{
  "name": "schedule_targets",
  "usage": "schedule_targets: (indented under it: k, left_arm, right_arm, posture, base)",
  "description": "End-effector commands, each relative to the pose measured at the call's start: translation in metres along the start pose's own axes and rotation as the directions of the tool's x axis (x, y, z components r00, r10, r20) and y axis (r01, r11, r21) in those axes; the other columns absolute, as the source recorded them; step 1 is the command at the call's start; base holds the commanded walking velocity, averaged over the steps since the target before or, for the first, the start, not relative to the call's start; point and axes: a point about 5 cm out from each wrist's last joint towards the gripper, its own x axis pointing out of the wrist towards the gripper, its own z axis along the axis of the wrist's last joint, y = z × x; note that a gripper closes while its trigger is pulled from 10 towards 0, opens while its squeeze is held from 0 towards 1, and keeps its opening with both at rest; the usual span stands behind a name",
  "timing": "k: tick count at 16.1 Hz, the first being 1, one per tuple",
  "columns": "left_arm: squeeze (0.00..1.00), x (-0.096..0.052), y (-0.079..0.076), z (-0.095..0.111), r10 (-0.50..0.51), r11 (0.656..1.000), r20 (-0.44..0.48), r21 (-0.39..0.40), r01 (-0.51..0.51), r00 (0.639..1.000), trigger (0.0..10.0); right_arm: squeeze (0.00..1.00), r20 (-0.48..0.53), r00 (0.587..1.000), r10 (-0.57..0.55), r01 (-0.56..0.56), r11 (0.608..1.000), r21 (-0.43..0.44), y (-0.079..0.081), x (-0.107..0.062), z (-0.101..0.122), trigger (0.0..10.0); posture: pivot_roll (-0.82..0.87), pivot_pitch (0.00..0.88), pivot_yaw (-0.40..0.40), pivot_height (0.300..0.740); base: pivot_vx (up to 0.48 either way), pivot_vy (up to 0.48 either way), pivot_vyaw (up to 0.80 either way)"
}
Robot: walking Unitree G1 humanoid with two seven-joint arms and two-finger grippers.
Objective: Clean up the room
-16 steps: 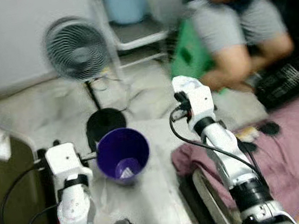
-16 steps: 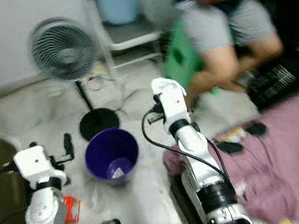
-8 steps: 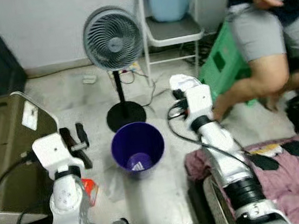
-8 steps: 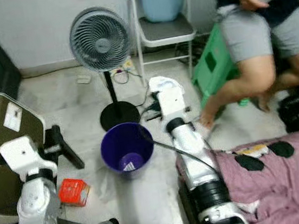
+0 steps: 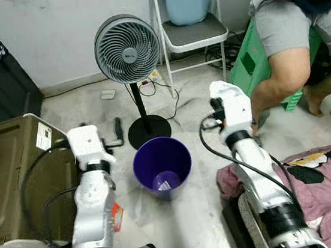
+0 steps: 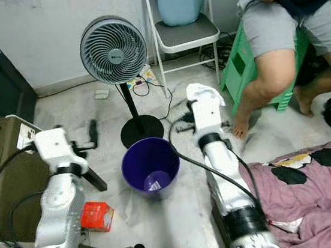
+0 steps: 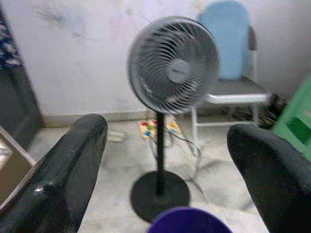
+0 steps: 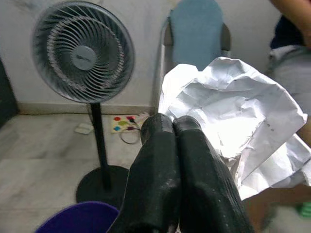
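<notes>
The right claw [image 8: 171,127], fingers pinched together on crumpled white paper [image 8: 233,116], should swing left over the purple bin [image 6: 150,167] below it before letting go, while the left claw [image 7: 165,160] hangs spread apart, empty.

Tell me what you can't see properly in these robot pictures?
- The person: the head views' top edge cuts off everything above the chest.
- The red box: its print is too small to read, and the left arm partly hides it in the left eye view.
- The scrap inside the purple bin: too small to identify.
- The crumpled paper: the right gripper hides its pinched part.
- The pink blanket: runs off the frame's edge.
</notes>
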Motion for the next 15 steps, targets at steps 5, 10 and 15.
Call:
schedule_targets:
  k: [5, 10, 15]
  left_arm:
    - [0.00, -0.003, -0.002, -0.005, -0.049, 0.999, -0.018, -0.017, 0.049, 0.999, 10.0]
    - [0.00, -0.010, 0.004, -0.004, -0.012, 1.000, -0.012, -0.012, 0.012, 1.000, 10.0]
    - [0.00, -0.013, 0.013, -0.002, 0.017, 1.000, -0.007, 0.004, -0.017, 1.000, 10.0]
  right_arm:
    - [0.00, 0.020, 1.000, 0.006, -0.006, 1.000, -0.013, 0.008, -0.003, 0.006, 10.0]
    - [0.00, 0.023, 0.999, 0.022, -0.022, 1.000, 0.014, 0.012, 0.001, 0.009, 10.0]
    - [0.00, 0.000, 1.000, 0.016, -0.016, 0.998, 0.061, 0.016, 0.006, 0.007, 10.0]
  posture:
    - [-0.19, 0.119, 0.094, 0.740]
    - [-0.17, 0.129, 0.072, 0.740]
    - [-0.16, 0.128, 0.069, 0.740]
  base:
    - [0.000, 0.000, 0.48]
    - [0.000, 0.000, 0.76]
    - [0.000, 0.000, 0.00]
